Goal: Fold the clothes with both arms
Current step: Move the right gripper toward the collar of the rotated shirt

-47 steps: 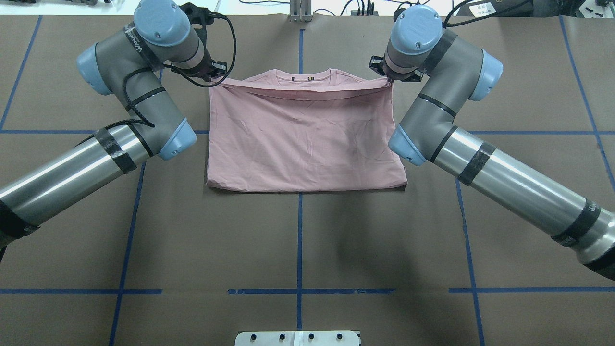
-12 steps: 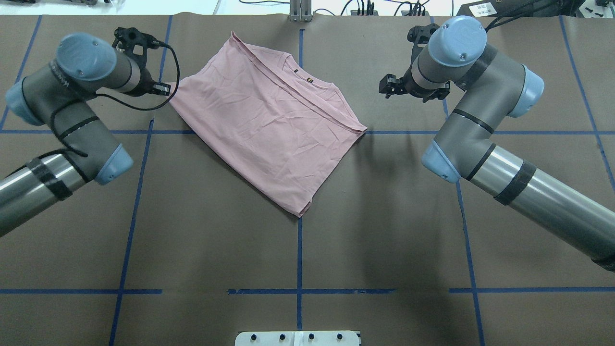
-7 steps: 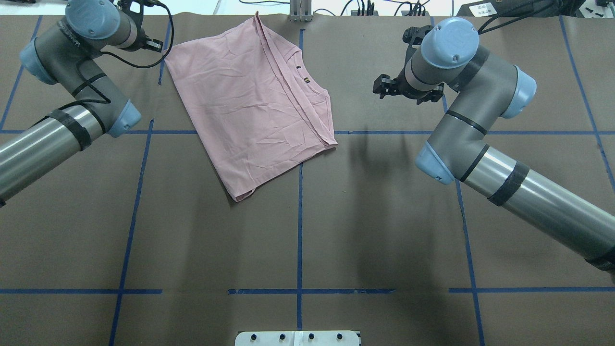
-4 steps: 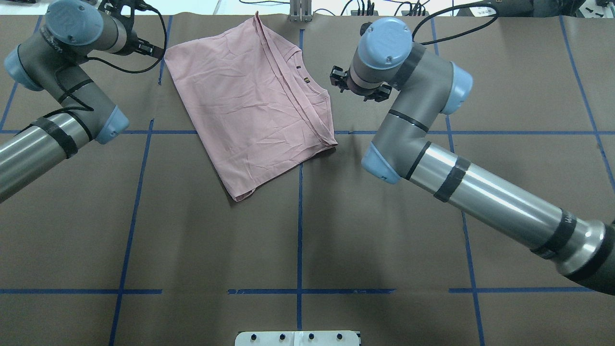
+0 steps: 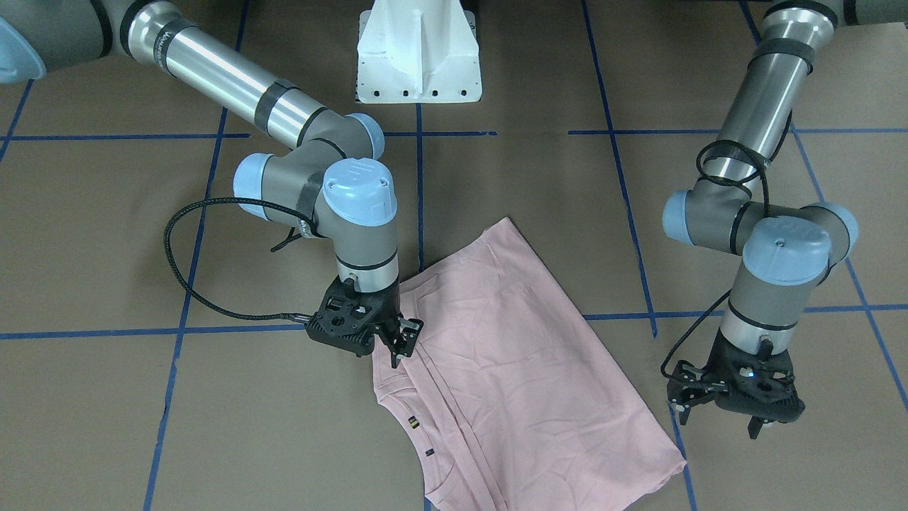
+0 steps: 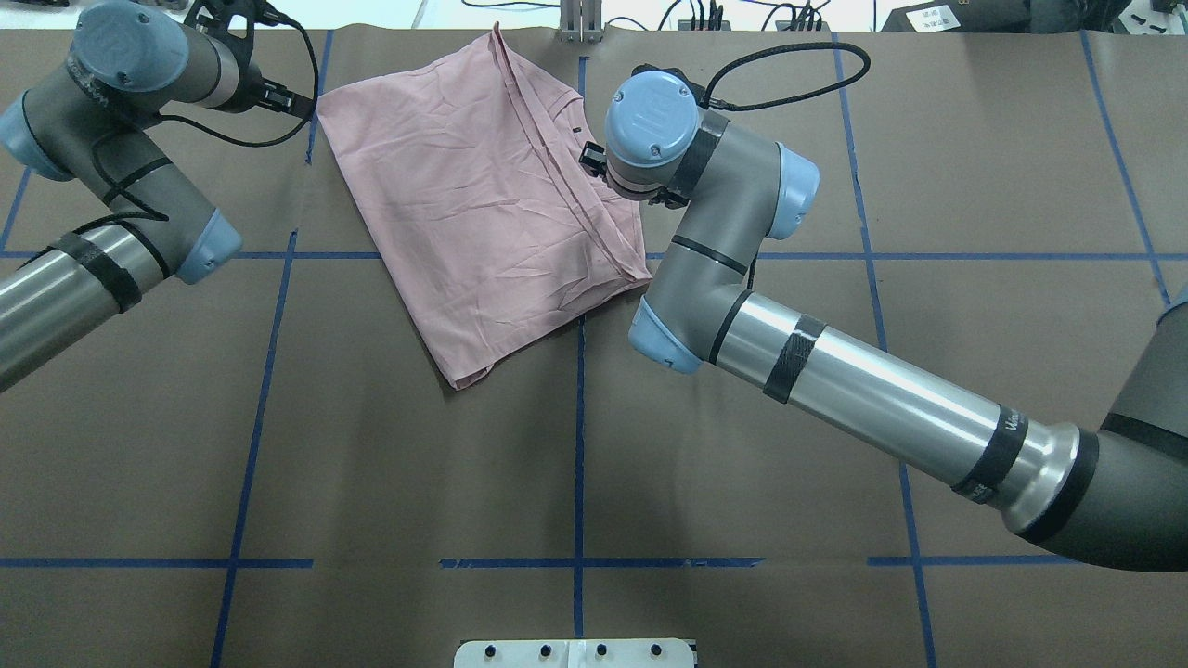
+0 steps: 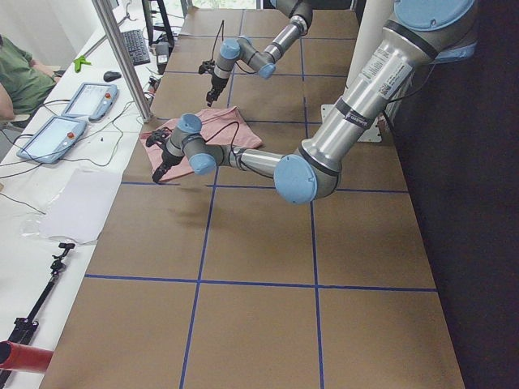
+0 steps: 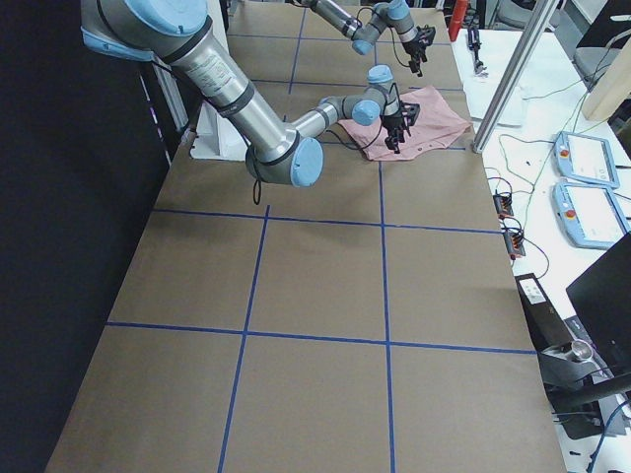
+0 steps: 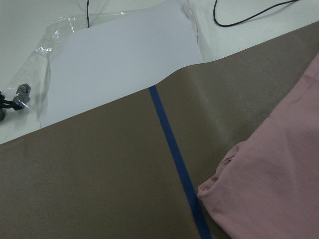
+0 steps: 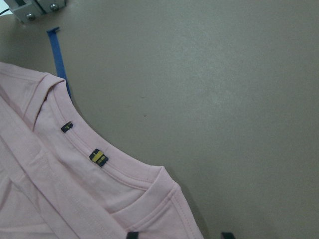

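The right gripper [image 5: 392, 345] has swung in to the collar [image 10: 119, 172] of the T-shirt [image 6: 483, 195], jaws wide and empty. The left gripper [image 5: 716, 420] hangs open beside a corner. The cloth looks soft and light (best pinched at corners). Seen overhead, it lies at 11 o'clock on the table [image 6: 742, 417], long axis 11-to-5, collar facing 2.

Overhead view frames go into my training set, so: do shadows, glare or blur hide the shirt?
Overhead: shirt evenly lit and sharp; only soft arm shadows on the table, glare streaks on the right arm. Right wrist: collar and tags crisp. Side views: shirt too small for detail.
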Tool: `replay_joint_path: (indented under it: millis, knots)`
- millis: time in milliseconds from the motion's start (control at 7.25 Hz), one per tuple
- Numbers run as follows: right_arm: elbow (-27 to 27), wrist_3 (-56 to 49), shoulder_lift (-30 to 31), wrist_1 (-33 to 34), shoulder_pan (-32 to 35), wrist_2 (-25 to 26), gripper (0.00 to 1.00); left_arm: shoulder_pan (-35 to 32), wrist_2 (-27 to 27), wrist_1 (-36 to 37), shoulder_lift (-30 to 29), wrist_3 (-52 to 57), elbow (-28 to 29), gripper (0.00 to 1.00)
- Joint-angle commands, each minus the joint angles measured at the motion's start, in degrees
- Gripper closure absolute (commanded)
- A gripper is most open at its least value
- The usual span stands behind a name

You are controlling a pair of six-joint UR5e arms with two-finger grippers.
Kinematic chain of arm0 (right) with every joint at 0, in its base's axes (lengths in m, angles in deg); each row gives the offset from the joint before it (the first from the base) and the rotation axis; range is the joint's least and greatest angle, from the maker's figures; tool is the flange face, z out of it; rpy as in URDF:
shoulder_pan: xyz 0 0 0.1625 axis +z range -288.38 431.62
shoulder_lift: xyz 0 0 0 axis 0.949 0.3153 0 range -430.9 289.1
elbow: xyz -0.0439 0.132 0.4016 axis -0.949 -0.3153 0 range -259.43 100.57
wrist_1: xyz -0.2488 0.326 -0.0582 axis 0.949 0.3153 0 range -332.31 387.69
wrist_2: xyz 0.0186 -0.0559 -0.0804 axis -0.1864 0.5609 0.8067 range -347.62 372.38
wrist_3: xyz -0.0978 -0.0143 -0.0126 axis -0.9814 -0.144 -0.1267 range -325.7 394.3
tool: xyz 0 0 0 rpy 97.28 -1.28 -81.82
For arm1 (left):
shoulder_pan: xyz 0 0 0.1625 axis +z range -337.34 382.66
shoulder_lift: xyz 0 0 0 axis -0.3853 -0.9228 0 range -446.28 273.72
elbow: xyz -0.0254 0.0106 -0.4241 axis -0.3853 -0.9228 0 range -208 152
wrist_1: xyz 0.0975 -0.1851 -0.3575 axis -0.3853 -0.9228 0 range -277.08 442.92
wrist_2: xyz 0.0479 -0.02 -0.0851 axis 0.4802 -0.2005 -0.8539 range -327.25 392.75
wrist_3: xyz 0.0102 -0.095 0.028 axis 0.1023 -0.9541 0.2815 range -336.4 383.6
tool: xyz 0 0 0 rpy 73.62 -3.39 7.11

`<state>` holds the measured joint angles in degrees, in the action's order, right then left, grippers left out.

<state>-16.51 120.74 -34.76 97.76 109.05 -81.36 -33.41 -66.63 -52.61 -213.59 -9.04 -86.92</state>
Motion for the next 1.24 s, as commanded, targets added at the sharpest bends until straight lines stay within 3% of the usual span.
replay_joint_path:
  millis: [0,1103]
  knots:
    - [-2.1,-0.4,-0.2,0.2,-0.9,1.2,0.39,0.2,0.0,0.0,0.0,-0.8,0.0,0.0]
    - [-3.5,-0.4,-0.5,0.0,-2.4,3.3,0.47,0.2,0.0,-0.2,0.5,-0.8,-0.1,0.0]
